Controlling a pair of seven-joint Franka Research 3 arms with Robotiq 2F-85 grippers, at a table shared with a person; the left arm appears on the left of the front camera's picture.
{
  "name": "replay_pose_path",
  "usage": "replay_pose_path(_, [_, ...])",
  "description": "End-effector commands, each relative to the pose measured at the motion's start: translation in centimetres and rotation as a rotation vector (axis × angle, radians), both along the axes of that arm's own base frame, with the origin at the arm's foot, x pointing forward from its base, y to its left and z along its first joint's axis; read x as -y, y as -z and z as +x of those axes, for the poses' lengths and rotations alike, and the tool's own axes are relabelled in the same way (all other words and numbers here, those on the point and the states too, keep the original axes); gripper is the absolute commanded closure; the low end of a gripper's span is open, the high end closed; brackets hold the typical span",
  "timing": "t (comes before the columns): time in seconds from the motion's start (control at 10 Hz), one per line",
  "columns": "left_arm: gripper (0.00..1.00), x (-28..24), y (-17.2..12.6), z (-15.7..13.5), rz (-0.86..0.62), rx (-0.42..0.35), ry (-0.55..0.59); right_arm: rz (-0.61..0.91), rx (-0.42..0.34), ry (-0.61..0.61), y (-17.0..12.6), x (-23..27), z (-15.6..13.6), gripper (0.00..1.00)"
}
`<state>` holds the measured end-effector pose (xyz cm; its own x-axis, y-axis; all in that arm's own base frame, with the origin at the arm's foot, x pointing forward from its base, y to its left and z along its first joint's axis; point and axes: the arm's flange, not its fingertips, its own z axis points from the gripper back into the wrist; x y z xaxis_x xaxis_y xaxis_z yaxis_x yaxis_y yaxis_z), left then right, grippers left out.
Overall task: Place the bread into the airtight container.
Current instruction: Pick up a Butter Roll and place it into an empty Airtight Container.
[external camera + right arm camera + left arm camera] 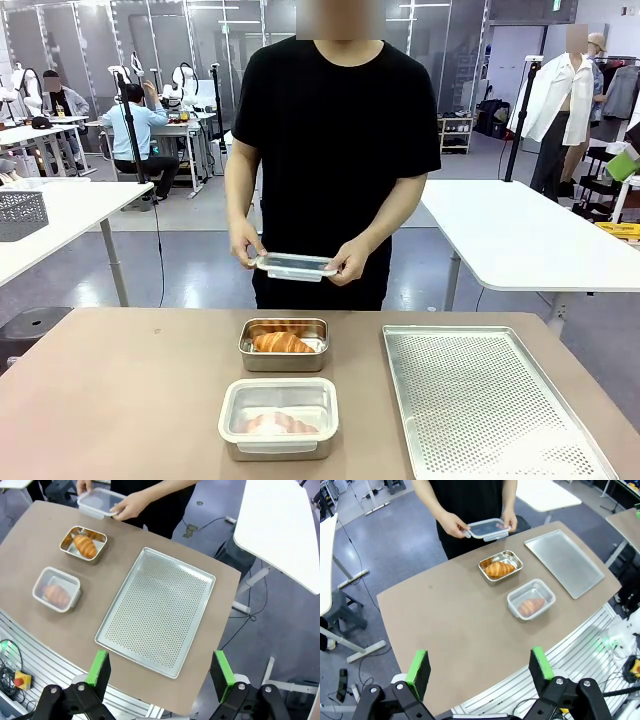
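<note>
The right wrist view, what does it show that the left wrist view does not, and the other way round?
Only the right wrist view shows the right end effector, open above the table's near edge, and a red button below the table. Only the left wrist view shows the left end effector, also open. Both show the person's hands holding the lid, the open metal container with a croissant, the lidded container with bread inside, and the perforated tray.
</note>
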<state>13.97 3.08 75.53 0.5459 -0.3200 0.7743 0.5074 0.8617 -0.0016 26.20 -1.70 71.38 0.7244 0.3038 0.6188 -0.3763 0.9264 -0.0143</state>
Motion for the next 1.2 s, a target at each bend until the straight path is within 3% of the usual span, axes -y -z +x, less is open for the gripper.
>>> replay_pose_path(0.0, [0.0, 0.12, -0.29, -0.22, 0.003, 0.005, 0.004, -0.009, -0.001, -0.005, -0.2, -0.02, -0.02, 0.0])
replay_pose_path(1.1, [0.0, 0.12, -0.29, -0.22, 0.003, 0.005, 0.004, -0.009, -0.001, -0.005, -0.2, -0.02, -0.02, 0.0])
